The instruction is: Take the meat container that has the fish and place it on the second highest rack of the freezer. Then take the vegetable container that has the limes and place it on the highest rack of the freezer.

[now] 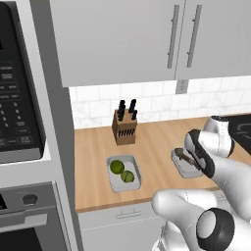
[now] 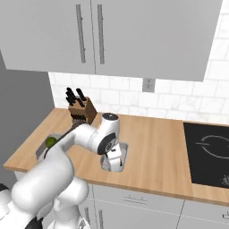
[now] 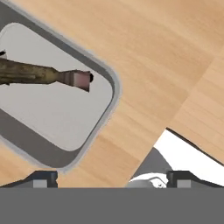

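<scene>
Wooden countertop [image 1: 152, 142] runs below grey wall cabinets, with a knife block [image 1: 124, 126] standing near the tiled wall. Taken from that knife block, the lime tray [image 1: 123, 173] lies in front of it toward the counter's edge, and the fish tray [image 1: 185, 163] lies well to the block's right, also near the front edge.

The step in hand is judged to be the grasp of the fish tray. It would be done well if the gripper [image 3: 111, 178] were brought over one rim of the tray, one finger inside the wall and one outside, clear of the fish [image 3: 41, 74], and then lowered squarely before closing.

The jaws are spread wide and nothing is held between them. In the hand view the fish tray [image 3: 94, 131] lies ahead of and beside the fingertips [image 3: 43, 178], its near corner close to one tip, not yet between them.
</scene>
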You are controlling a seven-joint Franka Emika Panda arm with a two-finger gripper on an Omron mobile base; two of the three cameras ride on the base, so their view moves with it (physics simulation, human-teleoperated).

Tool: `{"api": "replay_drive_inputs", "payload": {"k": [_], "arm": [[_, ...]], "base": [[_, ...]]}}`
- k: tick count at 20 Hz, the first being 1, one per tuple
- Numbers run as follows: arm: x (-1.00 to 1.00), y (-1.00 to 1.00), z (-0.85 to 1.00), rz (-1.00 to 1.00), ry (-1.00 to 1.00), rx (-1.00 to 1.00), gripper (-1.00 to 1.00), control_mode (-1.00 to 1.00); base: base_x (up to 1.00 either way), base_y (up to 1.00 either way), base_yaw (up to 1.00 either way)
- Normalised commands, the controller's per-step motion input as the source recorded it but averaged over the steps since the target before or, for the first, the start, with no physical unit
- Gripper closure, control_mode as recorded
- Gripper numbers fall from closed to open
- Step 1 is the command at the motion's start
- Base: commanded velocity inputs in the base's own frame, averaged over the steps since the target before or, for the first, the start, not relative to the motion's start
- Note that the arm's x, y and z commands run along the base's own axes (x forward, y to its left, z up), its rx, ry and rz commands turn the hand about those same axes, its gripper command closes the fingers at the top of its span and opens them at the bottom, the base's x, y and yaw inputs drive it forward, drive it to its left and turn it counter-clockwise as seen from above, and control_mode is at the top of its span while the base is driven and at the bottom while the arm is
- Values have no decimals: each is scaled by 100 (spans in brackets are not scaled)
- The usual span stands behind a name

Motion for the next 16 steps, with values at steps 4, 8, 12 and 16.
{"api": "replay_drive_inputs", "payload": {"k": [4, 8, 12, 16], "arm": [[-17, -5, -34, 0, 4, 6, -100, -100], [1, -19, -3, -1, 0, 1, -100, -100], [15, -13, -22, -3, 0, 0, -100, -100], [33, -3, -39, -6, 0, 0, -100, -100]], "base": [[0, 0, 0], [0, 0, 0], [0, 0, 0], [0, 0, 0]]}}
